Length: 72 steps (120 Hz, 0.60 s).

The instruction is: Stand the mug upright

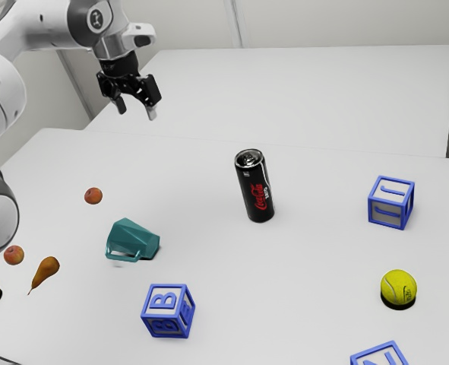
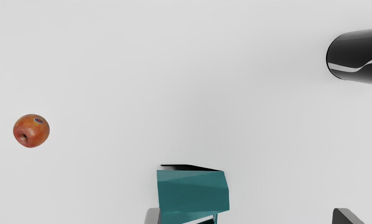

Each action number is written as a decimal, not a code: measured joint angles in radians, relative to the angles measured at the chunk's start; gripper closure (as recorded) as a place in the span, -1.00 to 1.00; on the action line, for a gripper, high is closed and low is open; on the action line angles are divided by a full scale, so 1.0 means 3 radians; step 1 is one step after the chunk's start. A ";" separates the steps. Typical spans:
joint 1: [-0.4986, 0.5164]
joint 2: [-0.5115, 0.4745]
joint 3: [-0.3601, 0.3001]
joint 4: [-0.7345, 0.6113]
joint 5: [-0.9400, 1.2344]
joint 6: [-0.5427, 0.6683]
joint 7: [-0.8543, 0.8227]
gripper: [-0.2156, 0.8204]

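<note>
One can [image 1: 260, 199], one apple [image 2: 31, 130] near the toppled mug [image 2: 193, 191]; gripper [image 1: 136, 112] empty, fingers [image 2: 341, 217] wide apart

Hand [image 2: 248, 215]: fingers spread | teal mug [image 2: 192, 194]: on its side | apple [image 2: 31, 131], dark can [image 2: 357, 54]: apart from mug

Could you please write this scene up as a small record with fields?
mug: teal, lying on its side
claw: open, raised above the mug, holding nothing
can: black Coca-Cola, upright
lettered blocks: three, blue-edged, one near the mug
ball: yellow tennis ball
pear: on the table, near the mug
task status: mug still to be grasped and stood up
</note>
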 joint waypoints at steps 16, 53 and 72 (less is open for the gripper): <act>-0.0007 0.0027 0.0035 0.0011 0.0006 0.0024 0.0048 -0.58; 0.0065 -0.0830 0.0088 -0.1532 -0.0303 0.0701 0.0001 -0.58; -0.0013 -0.1118 0.0401 -0.2139 -0.0628 0.0996 0.0043 -0.58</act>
